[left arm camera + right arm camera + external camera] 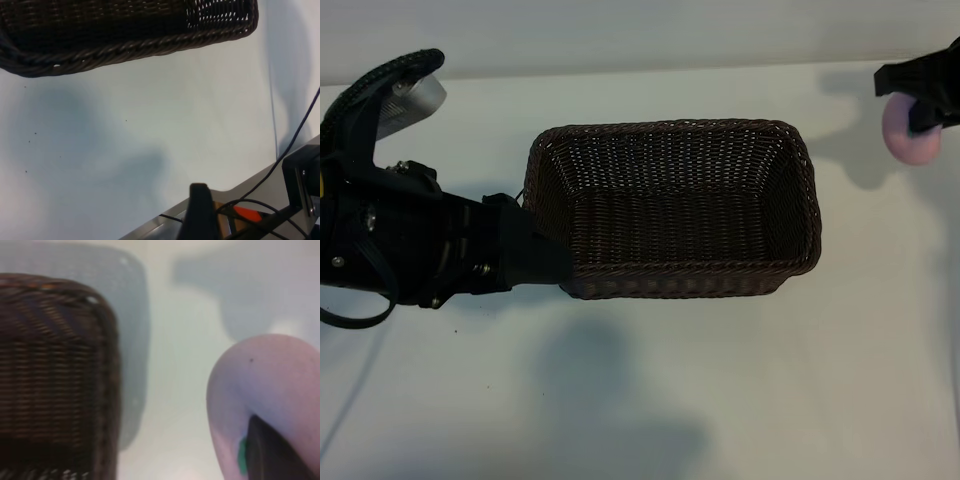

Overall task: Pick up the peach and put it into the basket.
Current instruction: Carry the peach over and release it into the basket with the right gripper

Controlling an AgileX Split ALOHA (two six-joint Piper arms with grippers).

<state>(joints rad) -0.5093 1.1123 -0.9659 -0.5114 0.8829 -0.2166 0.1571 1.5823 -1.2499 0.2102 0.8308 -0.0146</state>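
The dark brown woven basket (pixel 670 275) stands in the middle of the white table, and nothing shows inside it. The pale pink peach (pixel 907 138) hangs above the table at the far right, apart from the basket, with my right gripper (pixel 923 108) shut on it. In the right wrist view the peach (pixel 270 385) fills one side, a black finger (pixel 280 455) presses on it, and the basket's corner (pixel 105 365) lies beside it. My left gripper (pixel 545 262) is open at the basket's front left corner. The left wrist view shows one finger (pixel 199 205) and the basket's rim (pixel 125 50) farther off.
The left arm's black body (pixel 400 240) covers the table's left side. In the left wrist view the table's edge (pixel 260 187) runs close by, with black cables (pixel 295 135) and an orange part beyond it. Bare tabletop spreads in front of the basket.
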